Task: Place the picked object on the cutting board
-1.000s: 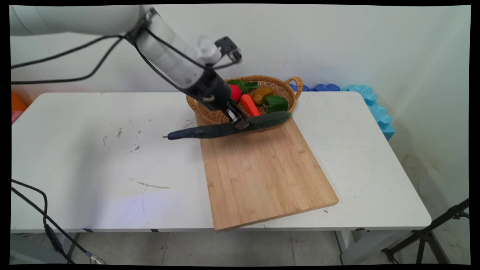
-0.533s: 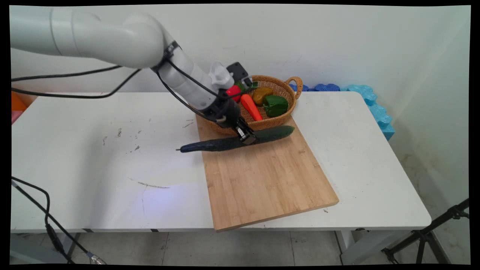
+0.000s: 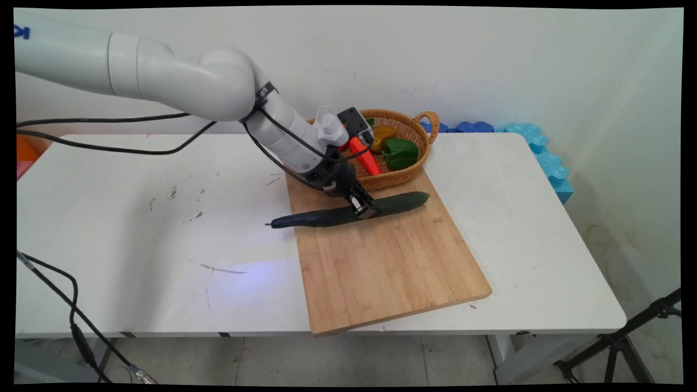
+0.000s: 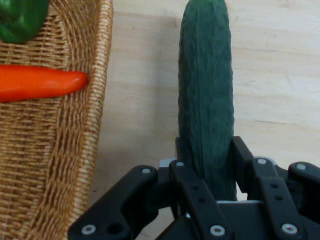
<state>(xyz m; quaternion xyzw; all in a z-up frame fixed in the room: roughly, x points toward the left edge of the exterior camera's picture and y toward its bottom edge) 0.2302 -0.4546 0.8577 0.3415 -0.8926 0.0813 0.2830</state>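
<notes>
One long dark green cucumber [image 3: 348, 212] is pinched between the two black fingers [image 4: 186, 165] of the gripper [image 3: 364, 207], a bit past its middle. In the main view the gripper sits just right of the frame's center. The cucumber lies almost flat across the top part of the wooden board [image 3: 381, 256]. Its right end points toward the right of the frame. Its thin stem end sticks out past the board's left edge, over the white table [image 3: 136, 228]. I cannot tell if the cucumber is touching the board or is just above it.

In the hand view the cucumber [image 4: 207, 95] runs straight up from the fingers to the top edge, where its tip is cut off. The lower part of it is hidden behind the black gripper [image 4: 207, 165] links.

Just above the cucumber in the main view sits a woven basket [image 3: 405, 173], close to it but apart. The arm hides the basket's left side. Inside the basket you can see an orange carrot [image 3: 366, 158], a green pepper [image 3: 402, 152] and a brownish-yellow pepper [image 3: 384, 136]. A bit of something red peeks out beside the arm, too hidden to name.

Some blue foam pieces [image 3: 539, 149] lie along the wall at the upper right. Black cables [image 3: 109, 133] hang from the arm at the left.
</notes>
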